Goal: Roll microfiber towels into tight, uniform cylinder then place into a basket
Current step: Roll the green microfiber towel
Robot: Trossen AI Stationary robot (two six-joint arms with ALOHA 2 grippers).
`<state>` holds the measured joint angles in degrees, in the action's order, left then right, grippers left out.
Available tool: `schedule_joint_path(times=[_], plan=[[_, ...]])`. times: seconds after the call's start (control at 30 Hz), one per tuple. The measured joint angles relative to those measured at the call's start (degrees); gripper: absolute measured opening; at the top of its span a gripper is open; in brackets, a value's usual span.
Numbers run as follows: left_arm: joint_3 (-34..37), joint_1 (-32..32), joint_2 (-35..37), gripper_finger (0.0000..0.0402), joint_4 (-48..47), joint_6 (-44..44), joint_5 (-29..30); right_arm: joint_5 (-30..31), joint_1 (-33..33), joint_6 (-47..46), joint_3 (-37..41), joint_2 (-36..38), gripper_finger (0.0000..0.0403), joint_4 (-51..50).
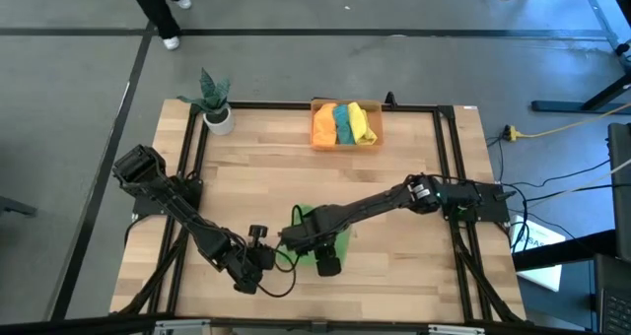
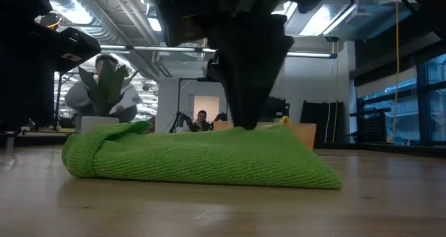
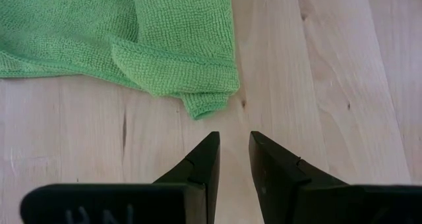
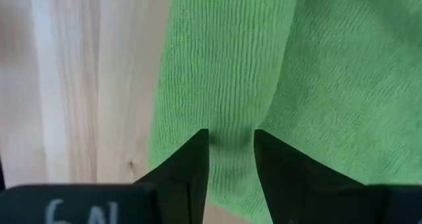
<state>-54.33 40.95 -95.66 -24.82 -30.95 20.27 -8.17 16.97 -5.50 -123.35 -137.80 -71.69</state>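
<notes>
The light green towel lies folded in several layers on the table's near middle. It also shows in the low view, the left wrist view and the right wrist view. My right gripper stands on it from above, fingers a little apart. My left gripper is narrowly open over bare wood, just left of a towel corner, touching nothing. The orange basket at the far edge holds the orange, teal and yellow towels. My right gripper comes from above, pointing down, and its fingertips meet the towel's top layer near one edge of the bundle. The cloth between the fingers lies flat. Whether any of it is pinched, I cannot tell. The towel rests on the table.
A white pot with a green plant stands at the far left corner. Bare wood lies left and right of the towel. A person's legs show on the floor beyond the table, and a person shows far back in the room.
</notes>
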Motion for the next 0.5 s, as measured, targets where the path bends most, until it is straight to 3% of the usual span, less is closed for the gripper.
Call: schedule_joint_path(times=[0.5], plan=[[0.0,0.01,0.0,0.0075,-0.03,0.03,-0.02,-0.56,0.04,0.16,0.02,-2.53,0.0122,3.21]])
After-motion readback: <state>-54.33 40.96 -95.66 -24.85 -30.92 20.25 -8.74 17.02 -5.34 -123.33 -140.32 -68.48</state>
